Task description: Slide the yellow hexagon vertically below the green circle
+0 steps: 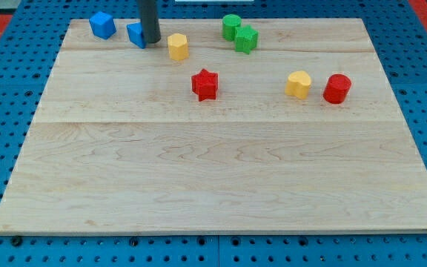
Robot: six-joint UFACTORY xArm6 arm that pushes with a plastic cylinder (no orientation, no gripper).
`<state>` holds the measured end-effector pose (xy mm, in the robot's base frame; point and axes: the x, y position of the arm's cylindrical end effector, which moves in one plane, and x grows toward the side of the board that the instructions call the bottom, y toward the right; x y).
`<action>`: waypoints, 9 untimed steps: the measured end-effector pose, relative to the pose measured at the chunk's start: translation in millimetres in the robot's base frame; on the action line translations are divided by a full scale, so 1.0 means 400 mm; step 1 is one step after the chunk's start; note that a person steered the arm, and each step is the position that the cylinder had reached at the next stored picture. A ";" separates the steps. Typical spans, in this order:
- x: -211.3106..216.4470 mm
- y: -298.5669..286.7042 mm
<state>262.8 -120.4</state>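
Nearest the camera, the wooden surface [221,185] carries no blocks. Taking the red star [205,84] as landmark: to its right at about the same depth sit a yellow rounded block [299,84] and, just beside that, a red cylinder [337,88]. Farther back and to the star's upper left is the yellow hexagon [178,46], the block to be moved. Beyond the star to its upper right stand the green circle [231,26] and, touching it, a second green block [246,38] of faceted shape. Far left of the star at the back are two blue blocks, one [102,24] free, the other [136,34] partly hidden by the rod.

The end effector is a plain rod with nothing to open or hold; my tip [150,43] rests just left of the hexagon, apparently against the hidden blue block.

Risks, as I judge them: a rightward push off-centre could spin the hexagon away or drive it into the faceted green block, which would shove the circle. A lower line might knock the star.
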 end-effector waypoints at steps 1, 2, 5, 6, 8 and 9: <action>0.056 0.145; 0.021 0.049; 0.128 0.341; 0.042 0.353; 0.090 0.167; 0.138 0.286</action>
